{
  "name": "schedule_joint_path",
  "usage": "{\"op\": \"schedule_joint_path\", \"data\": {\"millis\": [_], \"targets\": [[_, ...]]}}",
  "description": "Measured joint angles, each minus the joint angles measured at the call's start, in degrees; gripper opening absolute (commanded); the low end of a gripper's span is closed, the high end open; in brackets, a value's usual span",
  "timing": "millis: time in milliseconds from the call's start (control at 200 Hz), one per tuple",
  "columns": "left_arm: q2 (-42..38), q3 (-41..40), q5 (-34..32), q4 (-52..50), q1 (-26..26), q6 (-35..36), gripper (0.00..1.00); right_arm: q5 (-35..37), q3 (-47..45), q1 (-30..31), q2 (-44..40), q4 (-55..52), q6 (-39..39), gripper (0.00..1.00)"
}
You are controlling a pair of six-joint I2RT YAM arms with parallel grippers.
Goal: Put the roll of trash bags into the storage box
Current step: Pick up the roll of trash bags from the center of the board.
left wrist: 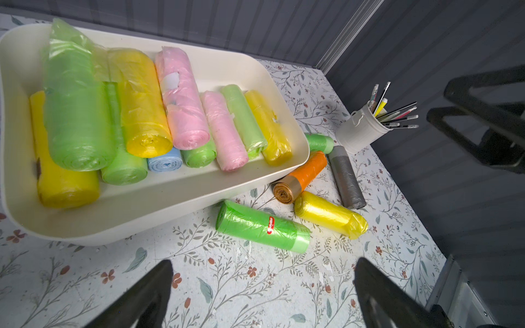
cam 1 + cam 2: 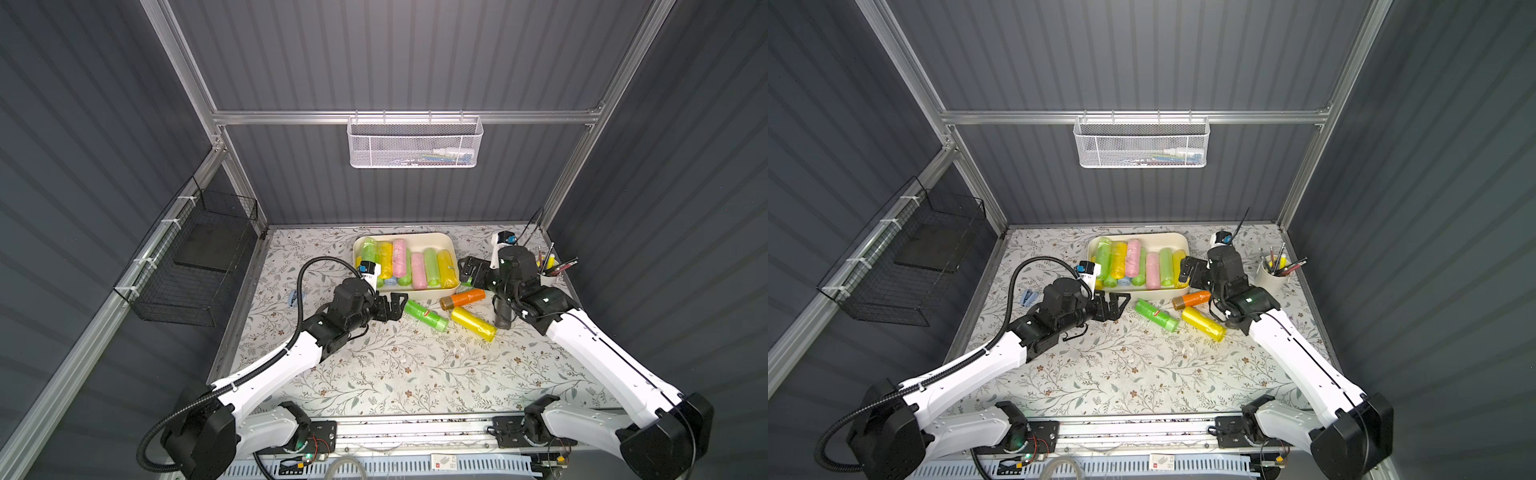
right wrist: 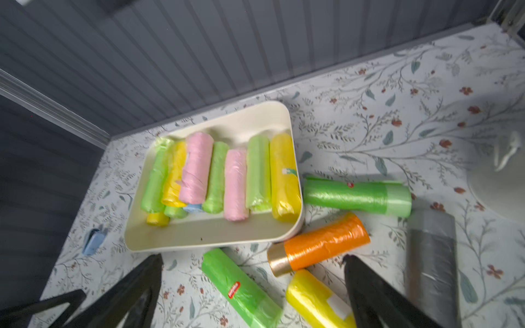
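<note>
In both top views: flowery table (image 2: 415, 365) inside dark grey walls (image 2: 374, 62). Cream storage box (image 2: 432, 241) at the back, full of rolls. Just in front of it, loose on the table: green roll (image 2: 426, 316), orange roll (image 2: 465, 298), yellow roll (image 2: 473, 324). Well above the table, beside the green roll, left gripper (image 2: 400, 306), wide open, empty. Near the box's right end, right gripper (image 2: 464, 272), wide open, empty.

From the left wrist: fingers (image 1: 142, 298) spread, pointing at the green roll, not touching. On it a red sticker (image 1: 271, 225), words too small to read.

From the right wrist: grey roll (image 3: 431, 255) near the orange roll.
</note>
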Motion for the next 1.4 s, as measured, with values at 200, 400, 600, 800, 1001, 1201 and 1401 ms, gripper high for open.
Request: {"op": "schedule_joint_path", "data": {"millis": [200, 400, 600, 800, 1001, 1201, 1401], "targets": [[1.01, 0.50, -0.13, -0.74, 0.17, -1.07, 1.00, 2.58, -3.48, 5.51, 0.15, -0.85, -0.28, 0.99], [1.01, 0.50, 0.22, -0.66, 2.27, -3.21, 1.00, 2.08, -5.20, 10.14, 1.66, -1.88, -1.49, 0.99], [1.01, -1.81, 6.10, 1.84, 10.10, -7.67, 1.00, 0.22, -5.44, 12.81, 5.62, -3.37, -3.45, 0.98], [0.04, -2.93, 8.98, 1.44, 13.92, -9.20, 1.00, -3.67, -5.46, 12.85, 9.16, -4.20, -4.85, 0.95], [-2.19, -3.34, 15.21, 2.34, 17.84, -11.76, 1.00, -6.60, -5.35, 13.22, 13.09, -4.20, -6.01, 0.90], [-0.90, -7.04, 23.98, 5.40, 24.20, -17.22, 1.00, -7.56, -3.65, 13.51, 18.32, -4.28, -7.37, 0.86], [0.04, -7.69, 28.68, 6.27, 26.71, -19.43, 1.00, -7.08, 1.01, 13.60, 23.41, -4.83, -8.96, 0.84]]}}
